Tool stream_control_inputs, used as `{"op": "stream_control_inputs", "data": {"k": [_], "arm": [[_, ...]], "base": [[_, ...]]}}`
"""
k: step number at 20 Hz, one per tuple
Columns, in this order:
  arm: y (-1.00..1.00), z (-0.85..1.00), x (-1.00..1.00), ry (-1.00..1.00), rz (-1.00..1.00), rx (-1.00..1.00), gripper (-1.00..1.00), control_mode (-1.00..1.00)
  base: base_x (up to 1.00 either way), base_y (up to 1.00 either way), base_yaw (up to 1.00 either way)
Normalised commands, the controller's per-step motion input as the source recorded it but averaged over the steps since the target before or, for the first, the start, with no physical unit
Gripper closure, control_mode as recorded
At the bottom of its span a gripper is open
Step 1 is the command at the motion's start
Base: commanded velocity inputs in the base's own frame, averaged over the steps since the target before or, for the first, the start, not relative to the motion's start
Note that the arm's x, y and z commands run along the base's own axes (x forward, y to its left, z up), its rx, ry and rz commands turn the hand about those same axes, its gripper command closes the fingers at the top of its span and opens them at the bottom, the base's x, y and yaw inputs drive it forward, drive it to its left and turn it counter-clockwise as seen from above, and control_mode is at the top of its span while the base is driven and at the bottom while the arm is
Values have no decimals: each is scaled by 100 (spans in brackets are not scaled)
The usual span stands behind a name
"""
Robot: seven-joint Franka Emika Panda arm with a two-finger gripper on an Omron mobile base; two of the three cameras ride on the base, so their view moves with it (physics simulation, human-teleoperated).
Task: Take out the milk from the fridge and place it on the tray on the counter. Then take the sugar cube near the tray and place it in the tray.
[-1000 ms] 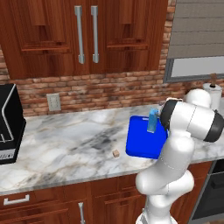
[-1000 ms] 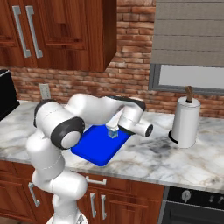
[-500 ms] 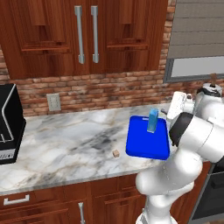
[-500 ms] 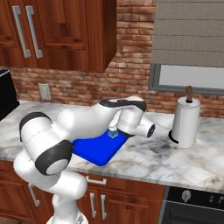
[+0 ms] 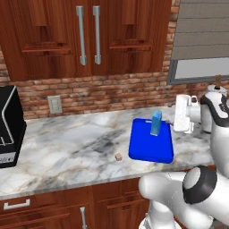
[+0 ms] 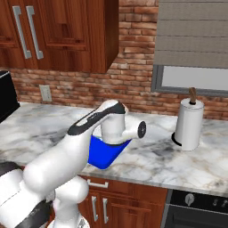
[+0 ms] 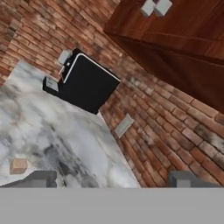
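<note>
The milk carton (image 5: 156, 123) stands upright on the blue tray (image 5: 150, 147); the sugar cube (image 5: 118, 157) lies at the tray's nine o'clock. The gripper (image 7: 111, 179) is spread wide, empty.

The counter (image 5: 71, 147) is a white marble slab with grey veins, running under a brick wall and over reddish-brown cabinets. A blue tray (image 5: 150, 150) lies flat on it near the front edge. A small tan sugar cube (image 5: 118, 157) sits on the marble just left of the tray, apart from it. A black appliance (image 5: 9, 127) stands at the left end, and a paper-towel roll (image 6: 189, 124) at the right.
</note>
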Motion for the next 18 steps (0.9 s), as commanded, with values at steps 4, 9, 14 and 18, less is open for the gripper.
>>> {"op": "stream_control_inputs", "data": {"k": [4, 9, 14, 18], "arm": [[68, 40, -63, -2, 0, -33, -100, -100], [71, 14, -72, -8, 0, -36, -100, -100], [78, 0, -59, -3, 0, -38, -100, -100], [72, 0, -11, 0, -8, -41, -100, -100]], "base": [[0, 0, 0], [0, 0, 0], [0, 0, 0], [0, 0, 0]]}}
